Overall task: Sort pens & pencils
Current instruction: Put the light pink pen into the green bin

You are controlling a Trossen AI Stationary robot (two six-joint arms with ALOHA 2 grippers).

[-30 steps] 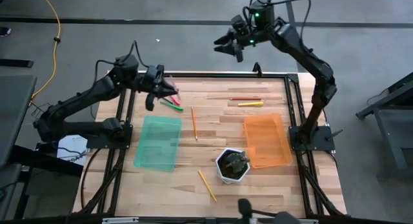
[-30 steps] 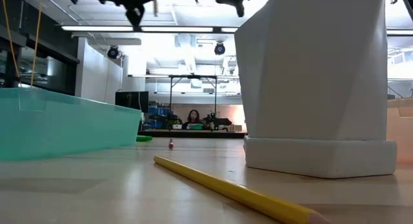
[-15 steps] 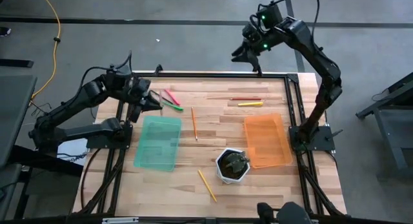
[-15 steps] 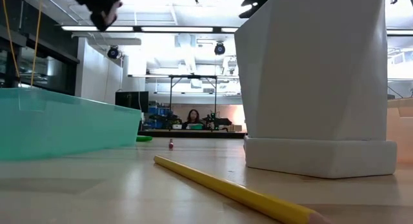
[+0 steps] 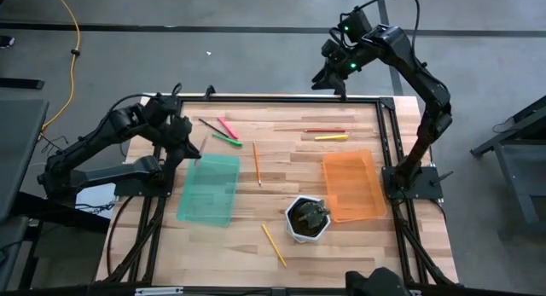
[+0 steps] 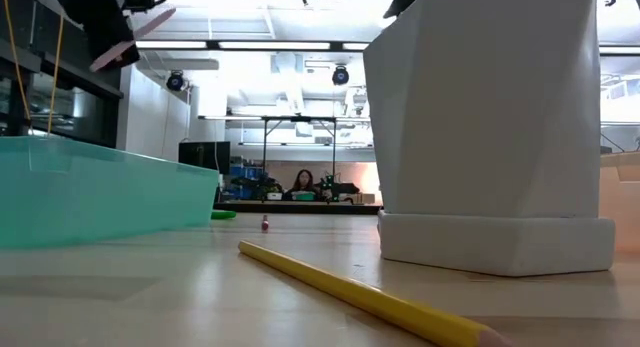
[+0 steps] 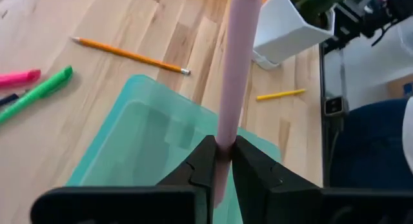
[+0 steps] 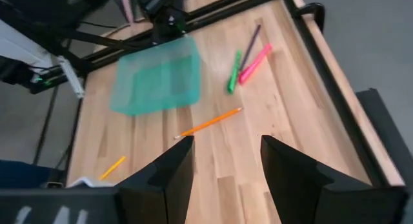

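My left gripper is shut on a pale pink pen and hangs over the far end of the teal tray; the low view shows this pen high above the table. A bright pink pen, a green pen and a black pen lie on the table beyond the tray. An orange pencil, a red pencil, a yellow pen and a yellow pencil also lie flat. My right gripper stands open, high over the table's far edge. My left gripper pinches the pale pink pen near one end between its two fingers. The pen lies across the fingers, its longer part slanting up. It is lifted clear, above the teal tray's far end.
An orange tray lies at the right. A white pot with a plant stands between the two trays near the front. A black frame borders the wooden table.
My left gripper has gone from above the pink and green pens toward the table's left and near edges, to the teal tray's far end. It has sunk and tipped downward, carrying the pale pink pen. My right gripper has shifted a little toward the right and tipped down.
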